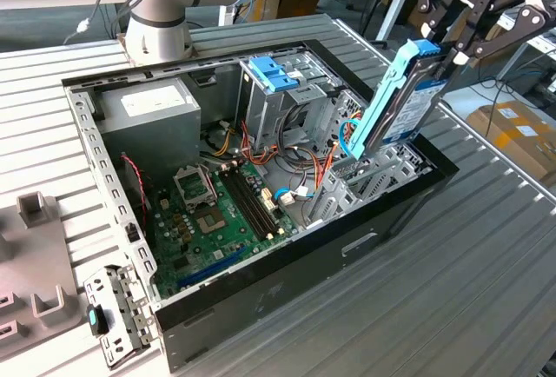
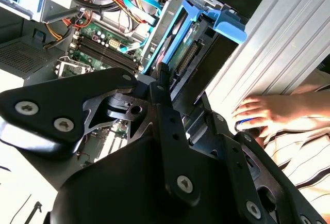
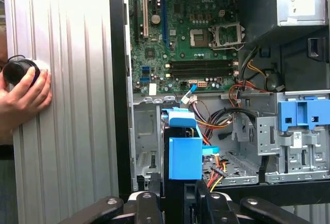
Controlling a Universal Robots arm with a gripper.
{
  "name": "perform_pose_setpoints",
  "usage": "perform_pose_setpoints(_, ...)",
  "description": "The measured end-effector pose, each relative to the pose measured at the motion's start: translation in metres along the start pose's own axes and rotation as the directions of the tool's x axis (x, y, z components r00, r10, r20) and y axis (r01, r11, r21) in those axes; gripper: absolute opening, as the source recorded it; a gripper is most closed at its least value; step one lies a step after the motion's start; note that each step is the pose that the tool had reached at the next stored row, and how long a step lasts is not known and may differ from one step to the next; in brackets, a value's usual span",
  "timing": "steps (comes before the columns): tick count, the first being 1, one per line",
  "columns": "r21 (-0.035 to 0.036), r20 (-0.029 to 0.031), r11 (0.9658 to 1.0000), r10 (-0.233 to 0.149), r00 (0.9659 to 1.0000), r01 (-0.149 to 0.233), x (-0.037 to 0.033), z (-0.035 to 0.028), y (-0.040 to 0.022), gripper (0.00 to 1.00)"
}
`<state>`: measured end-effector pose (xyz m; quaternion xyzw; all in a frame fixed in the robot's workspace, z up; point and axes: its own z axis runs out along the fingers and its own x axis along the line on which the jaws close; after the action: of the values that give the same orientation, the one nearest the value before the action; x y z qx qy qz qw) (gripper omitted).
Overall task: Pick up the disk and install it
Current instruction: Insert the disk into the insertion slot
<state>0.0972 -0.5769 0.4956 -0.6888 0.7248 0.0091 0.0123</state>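
Tilted disk (image 1: 398, 103) tight in the hand (image 1: 453, 54)

Blue-railed dark disk (image 1: 403, 106), green motherboard (image 1: 217, 214), black claw (image 1: 453, 54).

Bright, even light; glare whitens the ribbed table (image 2: 289, 38).

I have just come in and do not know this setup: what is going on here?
The robot's hand is shut on the top end of the disk and holds it tilted over the open computer case. The disk's lower end is at the grey drive cage, not fully inside. A person's hand rests on the table beside the case.
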Motion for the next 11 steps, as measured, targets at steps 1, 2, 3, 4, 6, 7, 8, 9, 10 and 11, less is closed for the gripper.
perform_pose_setpoints(1,0.0004,0.0,1.0,0.0,1.0,0.0,0.0002,0.001,0.0001,0.35)
perform_pose_setpoints(2,0.0011,0.0,1.0,-0.001,1.0,0.001,0.0005,0.0023,0.0002,0.35)
perform_pose_setpoints(3,0.0017,0.0002,1.0,-0.001,1.0,0.001,0.0007,0.0037,0.0004,0.35)
perform_pose_setpoints(4,0.0025,0.0002,1.0,-0.002,1.0,0.002,0.0013,0.0066,0.0006,0.35)
perform_pose_setpoints(6,0.0038,0.0003,1.0,-0.004,1.0,0.004,0.0022,0.0118,0.0011,0.35)
perform_pose_setpoints(7,0.0038,0.0002,1.0,-0.005,1.0,0.005,0.0022,0.0117,0.001,0.35)
perform_pose_setpoints(8,0.0039,0.0002,1.0,-0.005,1.0,0.005,0.0023,0.0118,0.0013,0.35)
perform_pose_setpoints(9,0.0041,0.0005,1.0,-0.005,1.0,0.005,0.0024,0.0122,0.002,0.35)
perform_pose_setpoints(10,0.0044,0.0006,1.0,-0.006,1.0,0.006,0.0025,0.0128,0.0031,0.35)
perform_pose_setpoints(11,0.0045,0.0005,1.0,-0.008,1.0,0.008,0.0025,0.0135,0.0036,0.35)
